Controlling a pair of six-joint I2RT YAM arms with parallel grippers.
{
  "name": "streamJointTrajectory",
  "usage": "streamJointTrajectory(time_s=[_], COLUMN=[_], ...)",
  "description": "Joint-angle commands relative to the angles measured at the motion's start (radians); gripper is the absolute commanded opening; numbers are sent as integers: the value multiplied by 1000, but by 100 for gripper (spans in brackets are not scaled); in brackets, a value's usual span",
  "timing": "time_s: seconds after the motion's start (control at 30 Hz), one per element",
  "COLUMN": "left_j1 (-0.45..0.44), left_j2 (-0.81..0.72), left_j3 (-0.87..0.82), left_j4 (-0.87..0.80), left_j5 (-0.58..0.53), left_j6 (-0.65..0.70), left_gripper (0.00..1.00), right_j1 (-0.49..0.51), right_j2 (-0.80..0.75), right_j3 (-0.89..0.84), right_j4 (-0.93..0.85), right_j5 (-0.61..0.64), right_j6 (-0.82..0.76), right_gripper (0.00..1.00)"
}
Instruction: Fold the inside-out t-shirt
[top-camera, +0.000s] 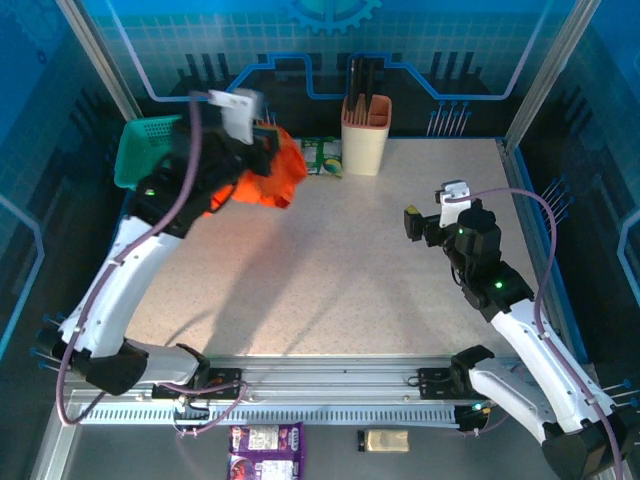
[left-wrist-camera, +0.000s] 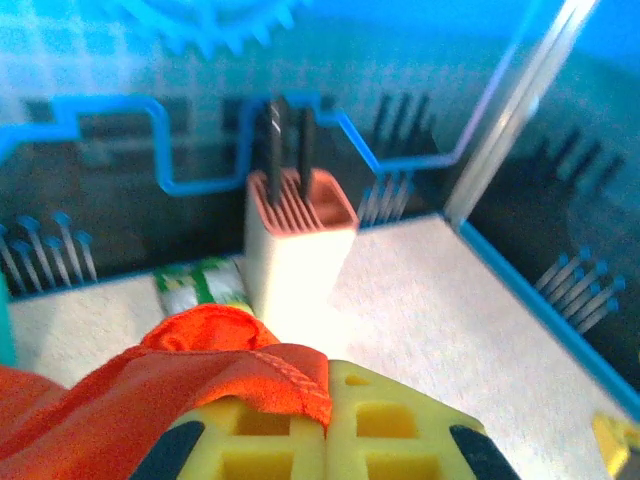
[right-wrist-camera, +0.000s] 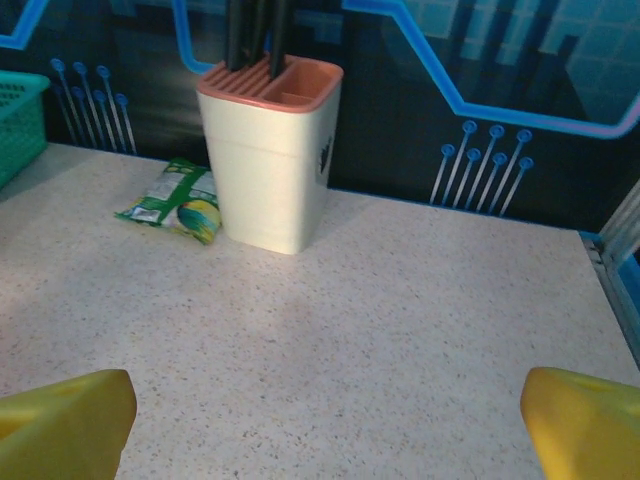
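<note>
At table's far-left corner, beside teal mesh basket: left gripper clamped on orange t-shirt, cloth bunched, held above tabletop. Right gripper hovers over right side, fingers spread wide. Cream knife block, green packet at back.

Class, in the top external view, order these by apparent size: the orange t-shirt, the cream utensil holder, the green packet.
1. orange t-shirt, largest even though bunched up and partly hidden
2. cream utensil holder
3. green packet, clearly smallest
</note>
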Motion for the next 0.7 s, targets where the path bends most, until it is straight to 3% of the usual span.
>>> streamJointTrajectory(time_s=[0.0, 0.1, 0.2, 0.3, 0.5, 0.67], left_j1=[-152, -269, -367, -412, -395, -282], left_j2=[69, 167, 274, 351, 312, 180], left_j3=[-46, -58, -49, -18, -128, -351], left_j4=[18, 50, 92, 75, 67, 96], left_j5=[-65, 26, 89, 101, 4, -39], left_j6=[11, -62, -96, -121, -161, -267], left_gripper=[0, 1, 21, 34, 45, 45], right_j1=[14, 13, 10, 10, 8, 7], right_j2=[-9, -5, 4, 15, 44, 126], right_j3=[5, 11, 21, 28, 37, 50], right_j4=[-56, -90, -141, -171, -233, -325], right_j5=[74, 110, 164, 141, 62, -86], right_j6=[54, 91, 160, 195, 291, 354], right_gripper=[100, 100, 99, 99, 92, 87])
